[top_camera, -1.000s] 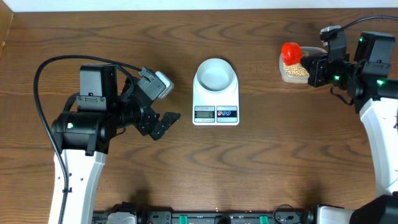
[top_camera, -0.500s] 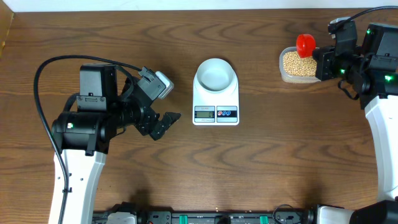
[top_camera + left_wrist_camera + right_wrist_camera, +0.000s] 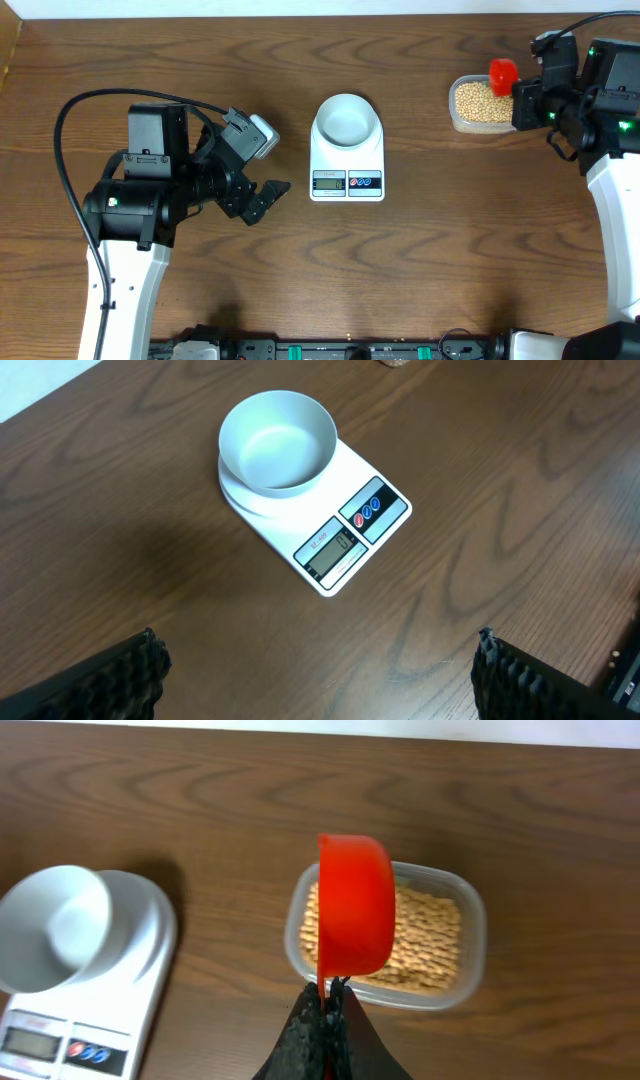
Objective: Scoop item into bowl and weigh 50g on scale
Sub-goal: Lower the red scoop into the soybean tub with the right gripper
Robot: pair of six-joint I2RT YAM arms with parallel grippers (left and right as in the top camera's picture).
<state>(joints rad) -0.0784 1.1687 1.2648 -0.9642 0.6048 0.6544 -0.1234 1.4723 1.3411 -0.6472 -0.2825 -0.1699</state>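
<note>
Two risks w/ right pincer (image 3: pixel 325 995) clamped on tilted red scoop (image 3: pixel 355 905) over tub (image 3: pixel 470 920): shedding beans (image 3: pixel 430 935) en route to bowl (image 3: pixel 347 125) at 9 o'clock, overshooting 50g; left pincer (image 3: pixel 268 197) wide, empty.

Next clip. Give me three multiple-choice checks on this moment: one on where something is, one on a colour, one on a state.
1. Where does the bowl stand?
A) on the scale
B) on bare wood
C) on a second bowl

2. What colour is the scoop that the right gripper holds?
A) blue
B) red
C) green

3. How full is the bowl?
A) empty
B) half full
C) full to the rim

Answers:
1 A: in the overhead and left wrist views its base sits on the scale's platform, behind the display.
2 B: the right wrist view shows a bright red cup above the closed fingers.
3 A: its pale inside is bare, while the beans lie in the clear tub.
</note>
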